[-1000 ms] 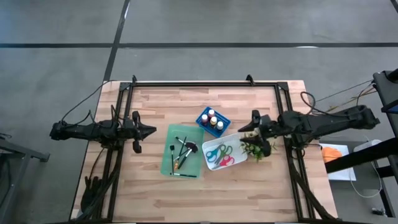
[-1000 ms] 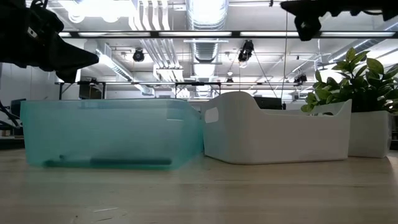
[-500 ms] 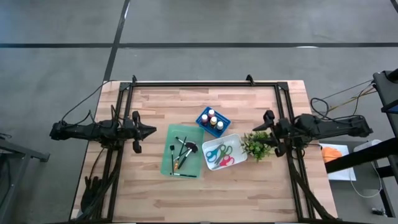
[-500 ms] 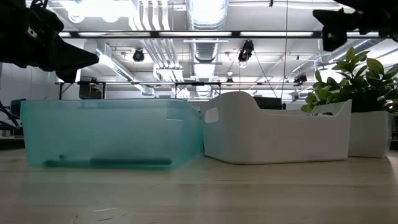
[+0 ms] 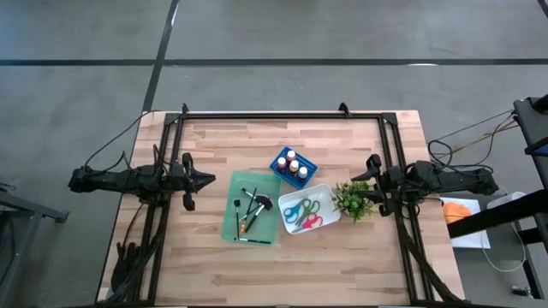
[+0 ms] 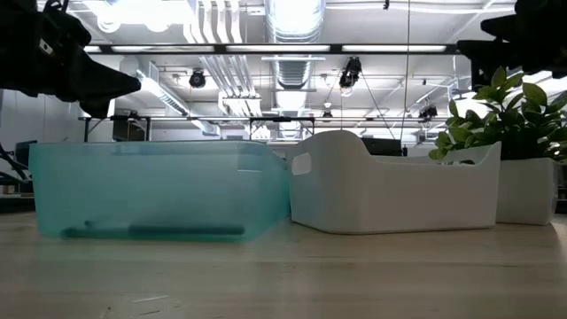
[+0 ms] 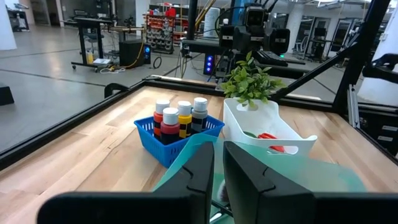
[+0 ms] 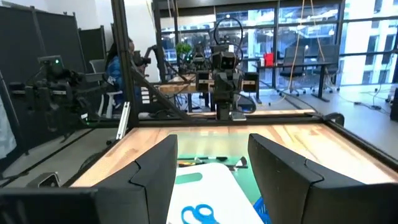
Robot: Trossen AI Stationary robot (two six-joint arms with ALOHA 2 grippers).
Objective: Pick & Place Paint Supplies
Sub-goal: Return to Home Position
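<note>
Several dark-handled brushes (image 5: 251,205) lie in a translucent green tray (image 5: 237,228). Paint bottles (image 5: 294,164) with white caps stand in a blue basket (image 7: 149,132). Red, green and blue scissors (image 5: 303,211) lie in a white bin (image 5: 328,190). A leafy plant (image 5: 352,199) stands at the bin's right. My left gripper (image 5: 208,180) hovers shut, left of the tray. My right gripper (image 5: 366,182) hangs open, over the plant's right part, touching nothing.
A black frame (image 5: 282,115) runs along the table's far, left and right sides. Bare wood (image 5: 257,274) shows along the near edge and at the far left. In the right wrist view, the white bin (image 8: 208,183) lies ahead between the fingers.
My right arm has drawn back toward the table's right edge, its fingers still over the plant's right part. The plant, bins and left arm have kept still.
</note>
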